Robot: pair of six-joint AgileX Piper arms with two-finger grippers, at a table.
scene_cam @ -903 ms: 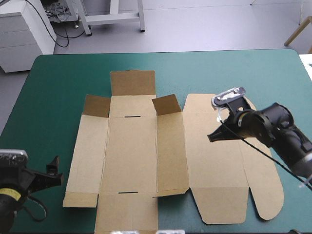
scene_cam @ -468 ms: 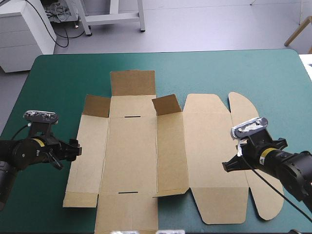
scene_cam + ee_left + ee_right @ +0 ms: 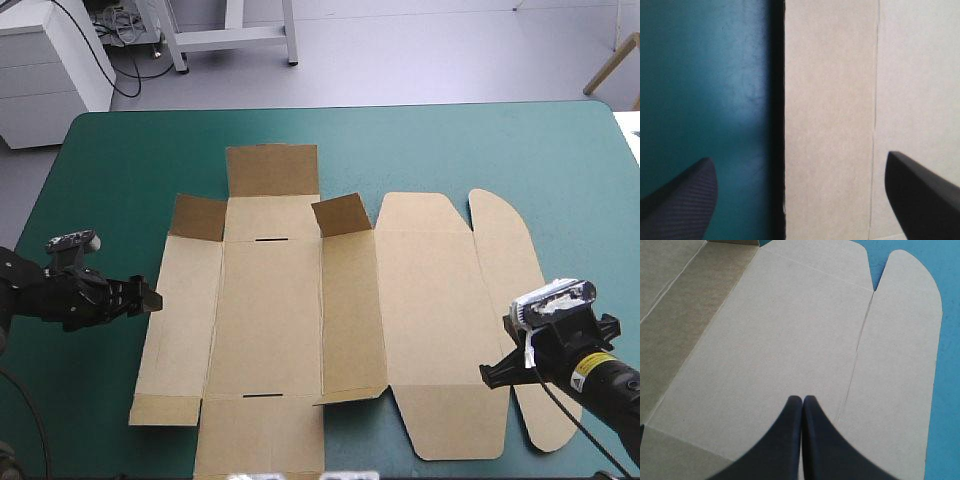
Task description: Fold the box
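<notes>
Your box (image 3: 300,310) is lying flat and unfolded mid-table on the teal-green cover (image 3: 120,160), with only two small far flaps and the right side wall tipping up. Your left gripper (image 3: 146,297) is sitting low at the box's left edge, fingers (image 3: 685,200) spread across it, likely to raise that side wall. Your right gripper (image 3: 488,375), fingers pressed together and empty, is pointing along the lid panel from above its near edge.

The box (image 3: 300,310) is seen to be cut from matt brown board, smooth-faced and scored with fine crease lines. The teal-green cover (image 3: 450,150), left bare at twelve o'clock of the box, is shown as smooth with a faint sheen. A fine woven grain is seen on the black fingers (image 3: 682,200) of the left gripper (image 3: 800,160). Those of the right gripper (image 3: 802,399) are seen smooth and matt.
</notes>
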